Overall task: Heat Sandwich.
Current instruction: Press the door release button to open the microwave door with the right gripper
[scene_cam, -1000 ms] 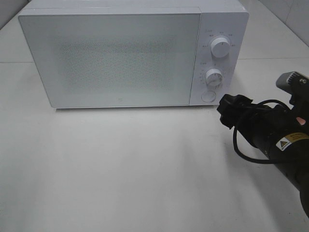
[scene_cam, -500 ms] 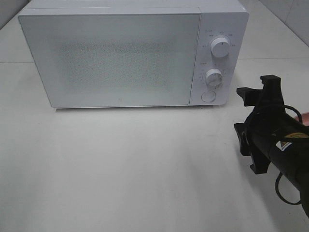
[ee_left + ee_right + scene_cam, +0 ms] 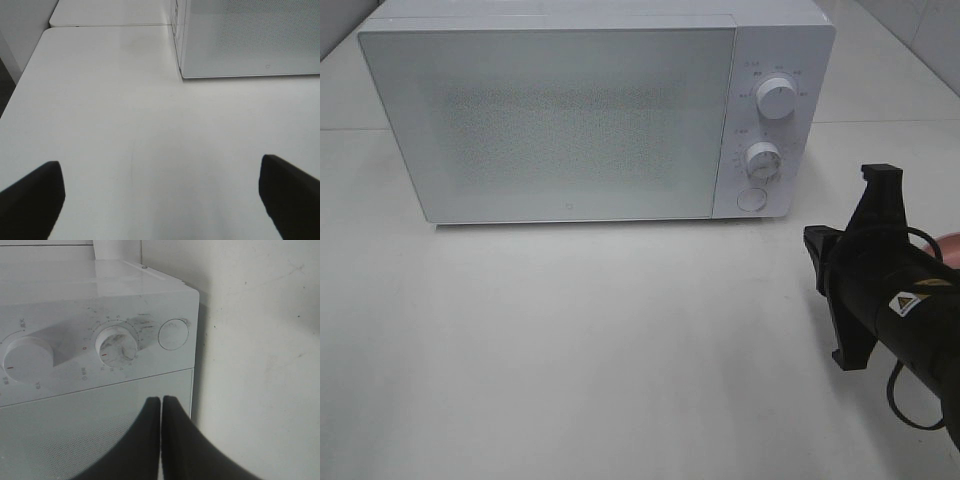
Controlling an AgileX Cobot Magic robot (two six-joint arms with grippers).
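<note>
White microwave (image 3: 560,120), door shut; the sandwich shows in no view, so I cannot tell where it is.
High view: the marks round the knobs (image 3: 777,97) are too small to read; the black right arm (image 3: 905,330) has a yellow warning sticker (image 3: 905,301), and a pink edge (image 3: 948,243) peeks out behind it. Left wrist view: the left gripper (image 3: 162,197) is spread wide over the table (image 3: 125,100), holding nothing. Right wrist view: the right gripper (image 3: 161,407) is pinched tight on nothing, pointing at the lower knob (image 3: 116,346) and round button (image 3: 173,333).
</note>
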